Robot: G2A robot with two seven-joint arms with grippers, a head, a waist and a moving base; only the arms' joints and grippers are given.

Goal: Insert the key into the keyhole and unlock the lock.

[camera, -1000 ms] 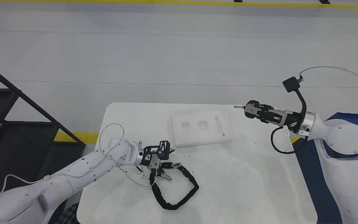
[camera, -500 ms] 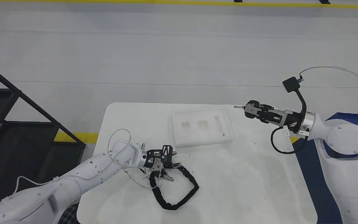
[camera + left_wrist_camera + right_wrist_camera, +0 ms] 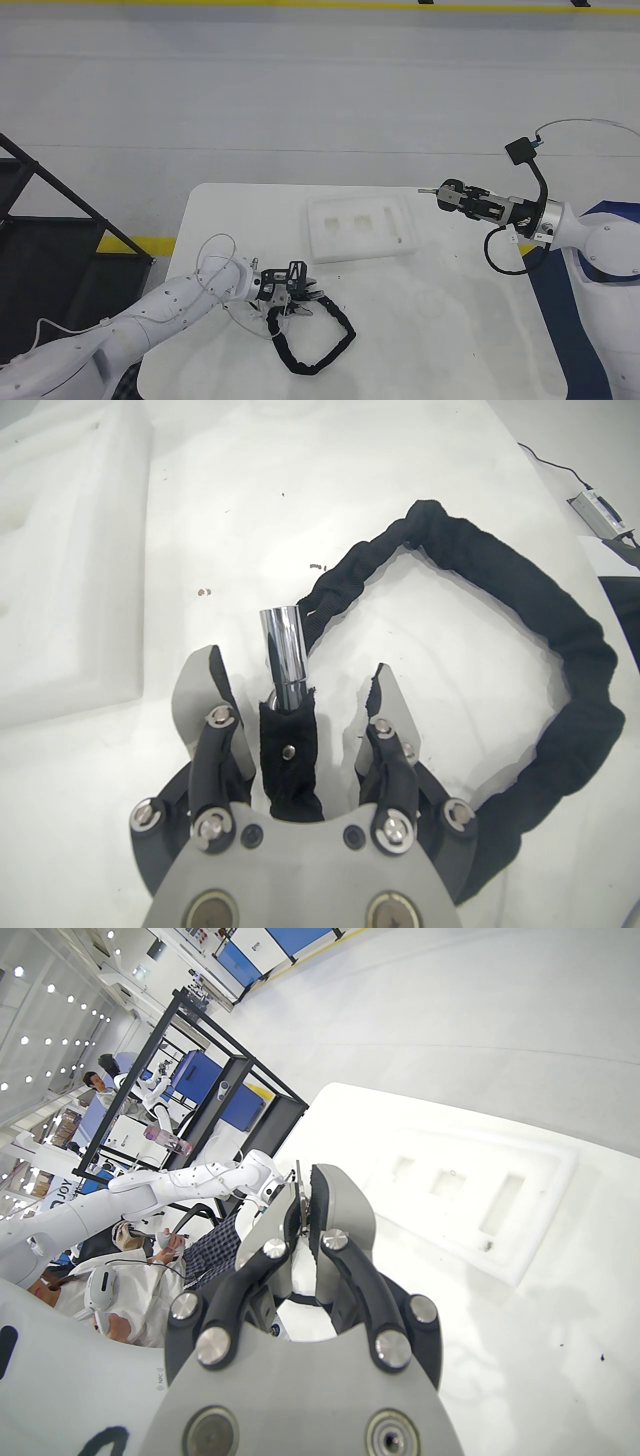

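1. The left pincer (image 3: 298,667) is spread wide at the near left of the surface (image 3: 470,320), with a finger on each side of the shiny end of the lock (image 3: 580,700).
2. The lock's black loop lies just right of it.
3. A white foam tray (image 3: 362,228) sits in the far middle.
4. At the far right, the right pincer (image 3: 306,1193) pinches the key (image 3: 298,1173).

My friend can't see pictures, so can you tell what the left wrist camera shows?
The left gripper hangs over a white table with its fingers open on either side of the shiny metal end of a chain lock. Its black chain curls away in a loop, and a white foam tray lies beside.
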